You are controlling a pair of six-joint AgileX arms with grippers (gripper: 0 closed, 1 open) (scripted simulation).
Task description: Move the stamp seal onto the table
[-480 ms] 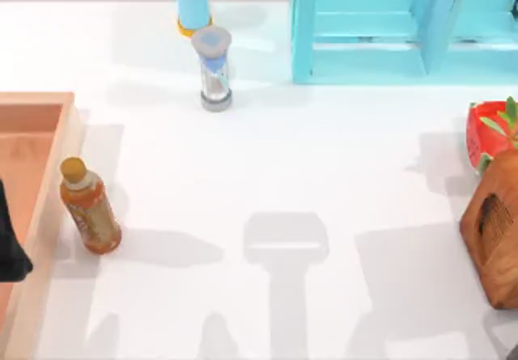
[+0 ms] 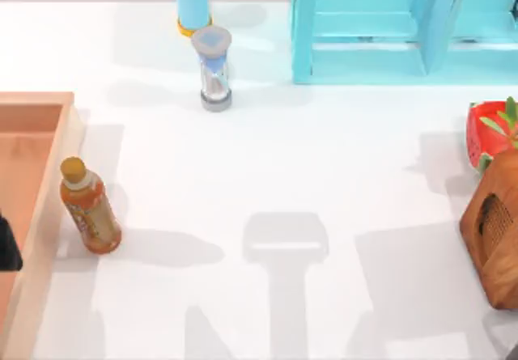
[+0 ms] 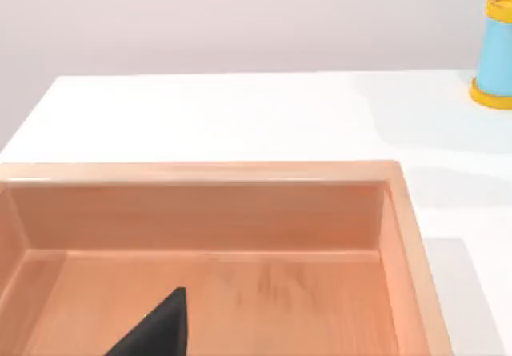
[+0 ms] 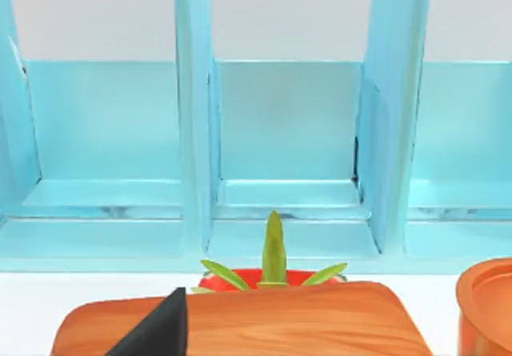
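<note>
The left hand [image 2: 6,247] hangs over the wooden tray [image 2: 36,109] at the left edge of the white surface [image 2: 283,174]; I cannot tell whether it is wide or narrow. An amber bottle [image 2: 89,208] stands just beside the tray's rim. I cannot find the stamp seal, so its place relative to the hand is unclear.
</note>
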